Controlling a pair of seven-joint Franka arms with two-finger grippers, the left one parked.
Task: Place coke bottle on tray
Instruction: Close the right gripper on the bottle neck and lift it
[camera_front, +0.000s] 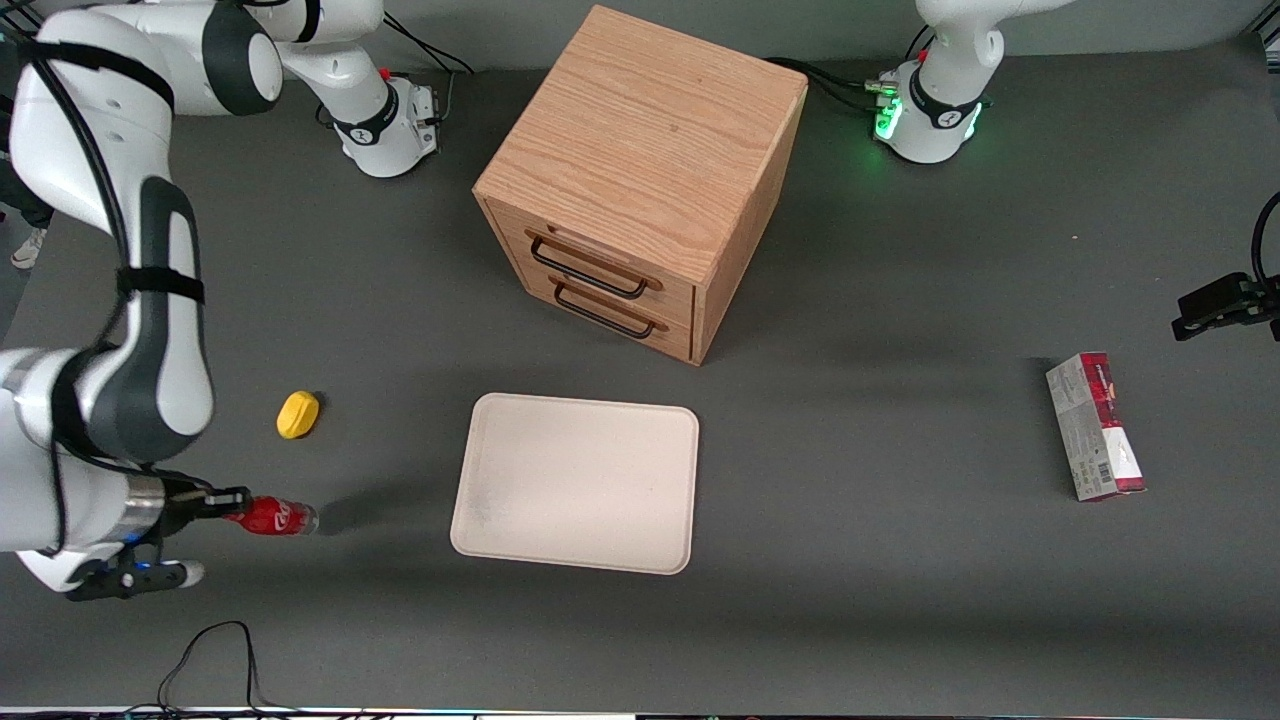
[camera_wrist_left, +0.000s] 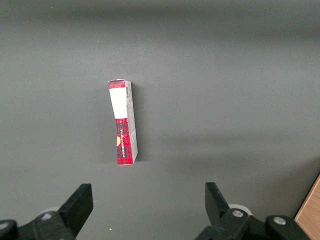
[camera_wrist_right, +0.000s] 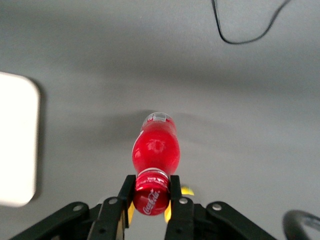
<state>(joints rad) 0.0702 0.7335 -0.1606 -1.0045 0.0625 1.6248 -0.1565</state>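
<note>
Right now the jaws (camera_wrist_right: 152, 192) are clamped on the red cap of the bottle (camera_front: 276, 517), which hangs upright in the air with its clear base pointing down. In the front view the bottle hangs at the working arm's end of the worktop (camera_front: 880, 600), apart from the tray with bare mat between them. The wrist view shows the bottle (camera_wrist_right: 155, 149) held by its cap, a finger (camera_wrist_right: 126, 192) pressed against each side, and a rounded corner of the tray (camera_wrist_right: 17, 135). A yellow object lies farther from the front camera than the bottle. A cabinet (camera_front: 640, 180) stands past the tray, drawers facing it. A carton (camera_front: 1094, 426) lies toward the parked arm's end.
</note>
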